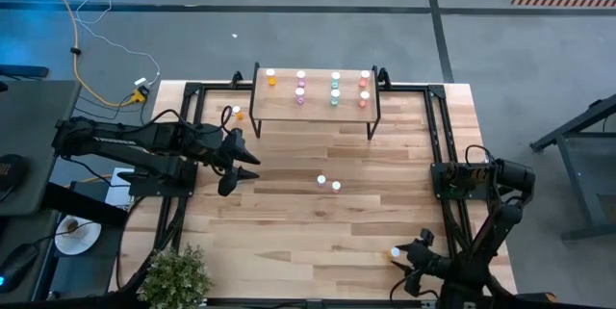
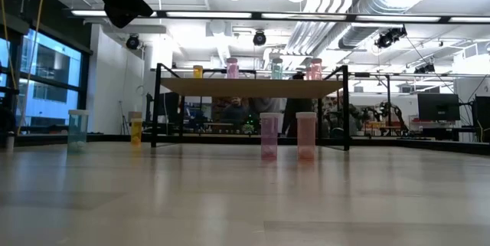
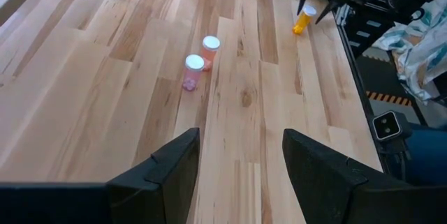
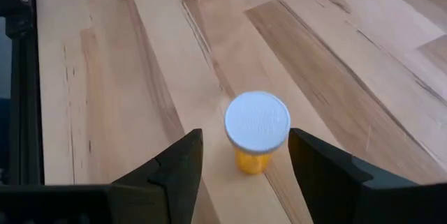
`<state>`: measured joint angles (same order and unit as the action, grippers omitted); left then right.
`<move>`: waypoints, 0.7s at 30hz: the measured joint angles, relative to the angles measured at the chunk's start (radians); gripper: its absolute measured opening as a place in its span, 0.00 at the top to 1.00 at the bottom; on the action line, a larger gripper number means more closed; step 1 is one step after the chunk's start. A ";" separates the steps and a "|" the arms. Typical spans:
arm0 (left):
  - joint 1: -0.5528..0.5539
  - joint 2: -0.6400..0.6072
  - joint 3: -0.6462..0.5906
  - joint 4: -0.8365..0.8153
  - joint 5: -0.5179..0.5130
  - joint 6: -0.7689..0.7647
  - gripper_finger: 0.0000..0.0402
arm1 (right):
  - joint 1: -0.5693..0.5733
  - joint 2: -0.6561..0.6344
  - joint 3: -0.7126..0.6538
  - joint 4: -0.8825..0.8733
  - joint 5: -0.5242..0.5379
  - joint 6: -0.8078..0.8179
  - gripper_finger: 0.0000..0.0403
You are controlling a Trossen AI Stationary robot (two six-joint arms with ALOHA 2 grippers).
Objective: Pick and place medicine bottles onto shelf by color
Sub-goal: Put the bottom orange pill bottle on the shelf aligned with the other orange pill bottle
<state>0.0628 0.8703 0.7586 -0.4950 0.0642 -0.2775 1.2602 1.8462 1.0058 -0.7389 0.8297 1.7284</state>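
White-capped orange bottle [image 4: 255, 132] upright between open right pincer [image 4: 244, 165] fingers.

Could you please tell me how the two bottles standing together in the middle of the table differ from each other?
In the left wrist view, the pink bottle has a pink body, while the red bottle beside it looks more salmon-red. The pink bottle stands nearer the open left gripper; the red bottle is farther off. Both stand upright on the table, white-capped, close together but apart.
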 joint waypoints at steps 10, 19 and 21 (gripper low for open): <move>0.000 0.000 0.000 0.000 0.000 0.019 0.51 | -0.024 0.000 0.000 -0.001 -0.002 -0.001 0.63; 0.000 0.000 0.000 0.000 0.000 0.019 0.51 | -0.030 0.000 0.000 0.004 -0.011 -0.001 0.70; 0.000 0.000 0.000 0.000 0.000 0.018 0.51 | -0.032 0.000 0.000 0.004 -0.011 0.002 0.72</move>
<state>0.0628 0.8703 0.7586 -0.4950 0.0639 -0.2596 1.2280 1.8462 1.0058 -0.7353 0.8190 1.7304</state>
